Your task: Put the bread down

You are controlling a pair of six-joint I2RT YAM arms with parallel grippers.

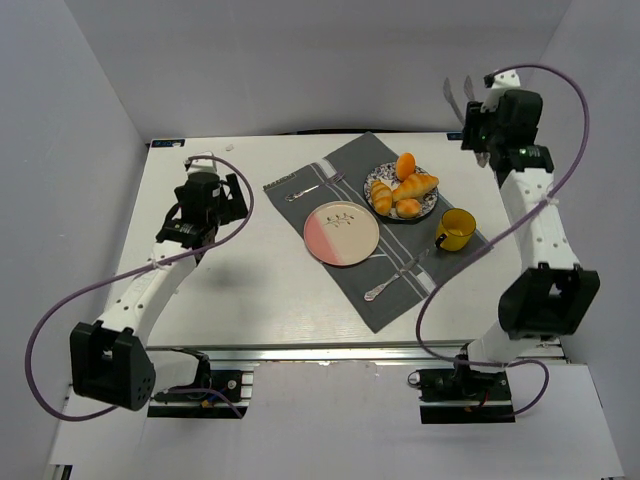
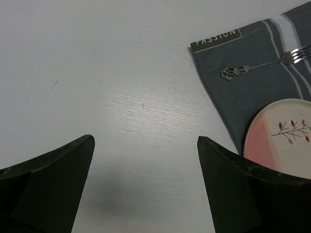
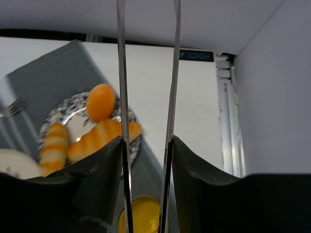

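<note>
Several golden bread rolls (image 1: 405,187) lie on a blue-patterned plate (image 1: 375,194) on a grey placemat (image 1: 400,275). They also show in the right wrist view (image 3: 102,137), next to an orange (image 3: 100,102). An empty pink and cream plate (image 1: 341,233) sits to their left; the left wrist view shows it too (image 2: 282,133). My right gripper (image 1: 480,125) (image 3: 146,141) grips metal tongs (image 3: 121,73), held high beyond the table's back right. The tong arms are spread and hold nothing. My left gripper (image 1: 232,195) (image 2: 146,145) is open and empty over bare table, left of the placemat.
A yellow cup (image 1: 457,229) (image 3: 143,216) stands right of the bread plate. A fork (image 1: 305,190) (image 2: 262,65) lies behind the pink plate, and a knife (image 1: 385,285) lies on the placemat's near part. White walls enclose the table.
</note>
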